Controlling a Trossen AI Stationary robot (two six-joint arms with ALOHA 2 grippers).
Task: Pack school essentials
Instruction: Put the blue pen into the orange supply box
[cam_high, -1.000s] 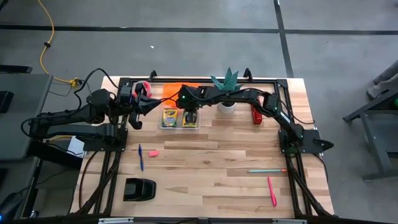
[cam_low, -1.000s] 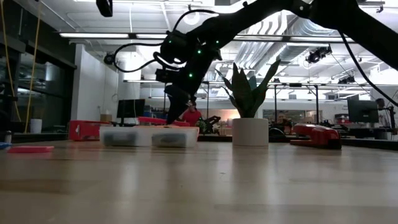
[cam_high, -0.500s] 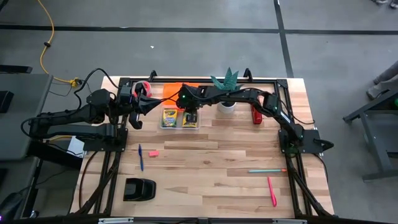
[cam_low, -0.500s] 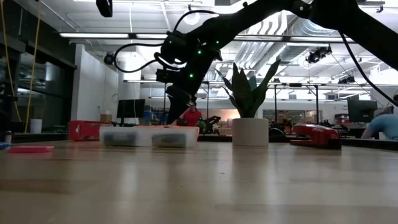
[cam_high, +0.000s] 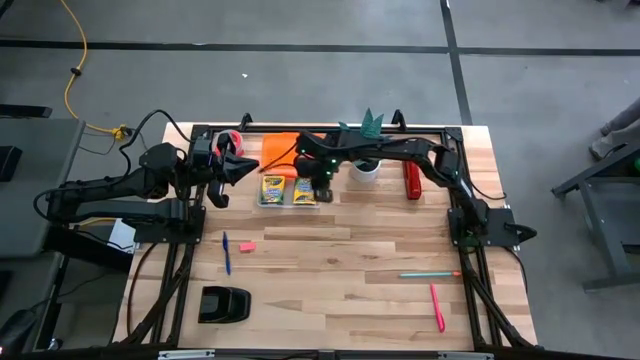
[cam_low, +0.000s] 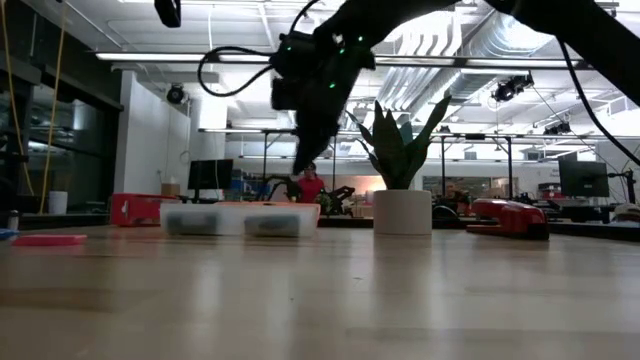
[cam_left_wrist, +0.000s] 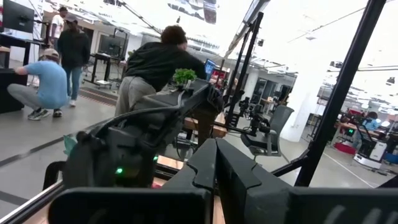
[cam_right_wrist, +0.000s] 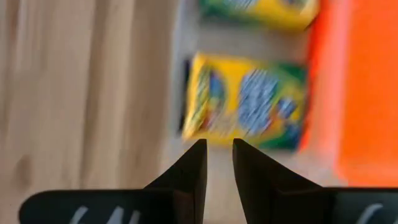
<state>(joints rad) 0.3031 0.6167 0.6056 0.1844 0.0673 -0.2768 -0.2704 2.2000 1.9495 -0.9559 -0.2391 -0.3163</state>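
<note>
Right wrist view shows my right gripper with its two fingers drawn nearly together, a thin slit between them and nothing held. Just ahead of the fingertips lies a yellow-and-green crayon box flat in a clear tray, and a second crayon box lies in the tray beyond it. An orange sheet borders the tray on the far side from the bare wood.

From above, that gripper hangs over the edge of the tray nearest the plant, lifted clear of it; the level camera shows it well above the tray. Both crayon boxes lie side by side in the tray.

My left gripper waits near the back left corner of the table, its fingers closed and empty.

Farther toward the front, a blue pen and a pink eraser lie on the left side, a teal pen and a pink pen on the right, all well apart from either gripper.
</note>
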